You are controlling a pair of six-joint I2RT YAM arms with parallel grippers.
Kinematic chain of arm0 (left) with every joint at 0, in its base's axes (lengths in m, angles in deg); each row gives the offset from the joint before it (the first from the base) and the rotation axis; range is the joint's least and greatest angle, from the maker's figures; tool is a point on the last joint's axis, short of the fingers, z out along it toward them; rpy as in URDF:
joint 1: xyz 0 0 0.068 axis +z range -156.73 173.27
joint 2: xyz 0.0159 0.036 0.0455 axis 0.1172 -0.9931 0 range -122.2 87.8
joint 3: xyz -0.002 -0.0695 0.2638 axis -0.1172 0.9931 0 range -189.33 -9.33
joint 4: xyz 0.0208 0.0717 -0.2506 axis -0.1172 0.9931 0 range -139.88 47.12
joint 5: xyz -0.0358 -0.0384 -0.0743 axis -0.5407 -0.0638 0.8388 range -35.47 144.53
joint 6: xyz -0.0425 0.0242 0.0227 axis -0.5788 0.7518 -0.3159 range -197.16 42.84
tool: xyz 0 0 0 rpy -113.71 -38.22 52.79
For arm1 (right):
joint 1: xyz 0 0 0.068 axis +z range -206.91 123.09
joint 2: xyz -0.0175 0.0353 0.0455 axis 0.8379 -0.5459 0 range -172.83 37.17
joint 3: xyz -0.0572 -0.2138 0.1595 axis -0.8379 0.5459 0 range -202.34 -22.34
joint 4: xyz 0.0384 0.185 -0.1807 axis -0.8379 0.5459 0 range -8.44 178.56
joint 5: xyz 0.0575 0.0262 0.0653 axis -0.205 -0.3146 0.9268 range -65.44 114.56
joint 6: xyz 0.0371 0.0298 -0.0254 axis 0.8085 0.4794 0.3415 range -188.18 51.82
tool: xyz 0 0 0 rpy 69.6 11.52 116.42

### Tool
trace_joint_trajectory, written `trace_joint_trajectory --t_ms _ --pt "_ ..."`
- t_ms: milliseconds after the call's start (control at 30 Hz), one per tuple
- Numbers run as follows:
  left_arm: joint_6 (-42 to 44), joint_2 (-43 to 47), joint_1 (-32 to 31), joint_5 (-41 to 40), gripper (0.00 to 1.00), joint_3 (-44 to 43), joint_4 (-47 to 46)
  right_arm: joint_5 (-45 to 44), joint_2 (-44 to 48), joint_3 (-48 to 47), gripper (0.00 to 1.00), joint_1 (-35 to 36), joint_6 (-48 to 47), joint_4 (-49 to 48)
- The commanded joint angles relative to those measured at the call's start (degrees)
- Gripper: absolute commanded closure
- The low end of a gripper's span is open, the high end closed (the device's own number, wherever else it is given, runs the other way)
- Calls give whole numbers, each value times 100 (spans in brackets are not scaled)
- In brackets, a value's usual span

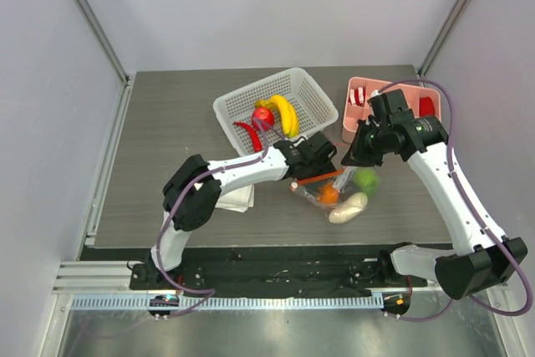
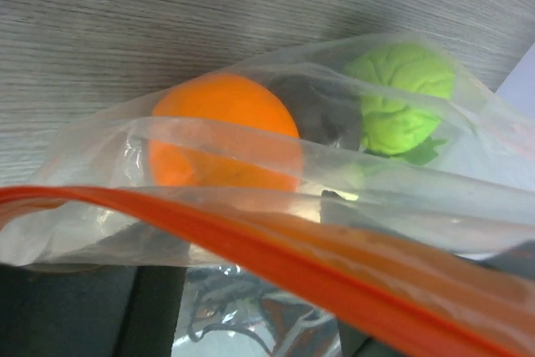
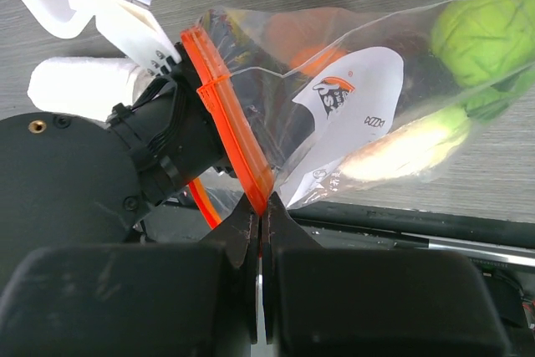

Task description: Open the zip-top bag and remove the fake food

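Clear zip-top bag (image 1: 336,191) sits on the grey table (image 1: 167,123) in front of the white basket (image 1: 322,98), fake food (image 2: 221,127) inside it, its orange zip strip (image 3: 224,110) pinched in the closed right gripper (image 3: 261,211), the left gripper (image 1: 322,169) open-jawed at its mouth.

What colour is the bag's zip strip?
Orange-red zip strip, clearest in the right wrist view.
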State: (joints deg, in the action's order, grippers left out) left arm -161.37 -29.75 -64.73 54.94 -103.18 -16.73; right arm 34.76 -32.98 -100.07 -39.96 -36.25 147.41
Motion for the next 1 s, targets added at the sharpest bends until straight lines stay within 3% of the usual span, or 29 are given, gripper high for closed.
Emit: trace_joint_trajectory --t_ms 0,100,300,333,400,600,767,967 --pt "-298 -171 8 -84 40 103 -300 -18 28 74 99 72 86 -186" --pt "-334 -276 8 -76 40 173 -221 -62 28 83 99 98 95 -203" --pt "-290 -145 17 -348 54 630 -685 -97 54 144 99 107 77 -212" --pt "-263 -110 17 -357 73 656 -713 -88 63 145 99 107 77 -221" --pt "-132 -92 17 -374 89 613 -774 -123 71 153 99 115 60 -221" --pt "878 214 43 -550 100 164 -458 -509 168 92 99 116 -89 -186" --pt "1599 707 122 -121 100 472 -1281 -879 274 179 99 107 -230 -142" --pt "2847 1155 122 671 100 665 -1872 -729 239 198 99 1 -265 -151"
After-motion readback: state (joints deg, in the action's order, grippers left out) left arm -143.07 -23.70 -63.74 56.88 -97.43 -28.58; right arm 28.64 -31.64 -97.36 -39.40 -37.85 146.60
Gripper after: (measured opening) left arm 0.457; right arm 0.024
